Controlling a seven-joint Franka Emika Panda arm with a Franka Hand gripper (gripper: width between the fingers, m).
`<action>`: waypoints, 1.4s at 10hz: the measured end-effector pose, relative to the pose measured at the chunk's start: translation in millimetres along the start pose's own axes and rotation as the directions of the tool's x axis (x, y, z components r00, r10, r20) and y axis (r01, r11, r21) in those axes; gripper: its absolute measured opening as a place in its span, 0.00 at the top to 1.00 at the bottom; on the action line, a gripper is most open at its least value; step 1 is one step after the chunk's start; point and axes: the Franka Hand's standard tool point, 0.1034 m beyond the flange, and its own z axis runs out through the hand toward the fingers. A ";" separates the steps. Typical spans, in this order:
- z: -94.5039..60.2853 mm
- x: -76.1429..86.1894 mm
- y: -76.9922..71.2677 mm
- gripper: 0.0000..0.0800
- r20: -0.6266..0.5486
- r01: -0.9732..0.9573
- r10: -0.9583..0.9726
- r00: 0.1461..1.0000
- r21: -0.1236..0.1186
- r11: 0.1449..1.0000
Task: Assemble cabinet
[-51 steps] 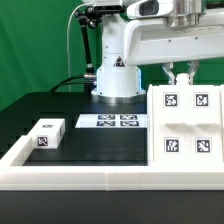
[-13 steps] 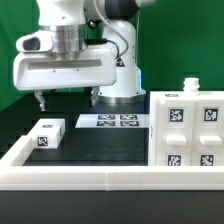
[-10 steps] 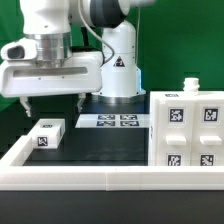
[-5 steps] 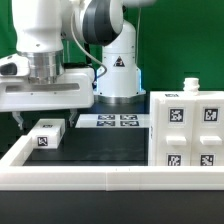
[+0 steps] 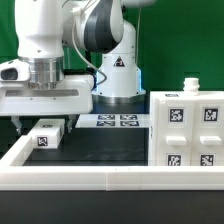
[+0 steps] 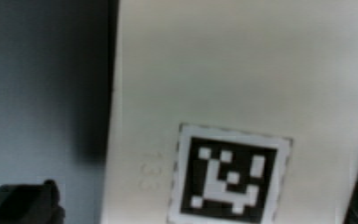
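Shows the tool (image 5: 49, 123) spread wide at the frame's middle left, one finger to each side of the small white block (image 5: 47, 135), neither clearly touching. Places that block on the black tabletop (image 5: 110, 146) at lower left, and the cabinet's large box (image 5: 186, 135) at lower right, well apart. Fills the wrist view with the block's white face and one black-and-white tag (image 6: 229, 182).

I see the box (image 5: 185, 135) on the right in matte white, with four square black-and-white tags on its near face. The block (image 5: 48, 134) on the left is white and tagged likewise. The table (image 5: 110, 150) is black, its near rail (image 5: 100, 180) white, the marker board (image 5: 117, 121) white with four tags, the backdrop (image 5: 170, 40) green, the arm (image 5: 45, 30) white.
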 end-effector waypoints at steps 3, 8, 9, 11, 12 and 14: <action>0.1 0.4 -0.9 0.30 0.000 0.002 -0.002 1.000 0.000 1.000; -6.6 3.1 -10.2 0.30 -0.003 0.016 -0.016 1.000 0.005 1.000; -17.8 5.3 -17.5 0.30 -0.008 0.024 -0.024 1.000 0.013 1.000; -61.3 11.7 -43.6 0.29 -0.019 0.035 -0.035 0.999 0.053 0.998; -81.7 18.0 -54.9 0.29 -0.035 0.026 -0.024 0.999 0.059 0.998; -121.0 28.4 -91.2 0.29 -0.048 -0.004 0.008 0.999 0.069 0.998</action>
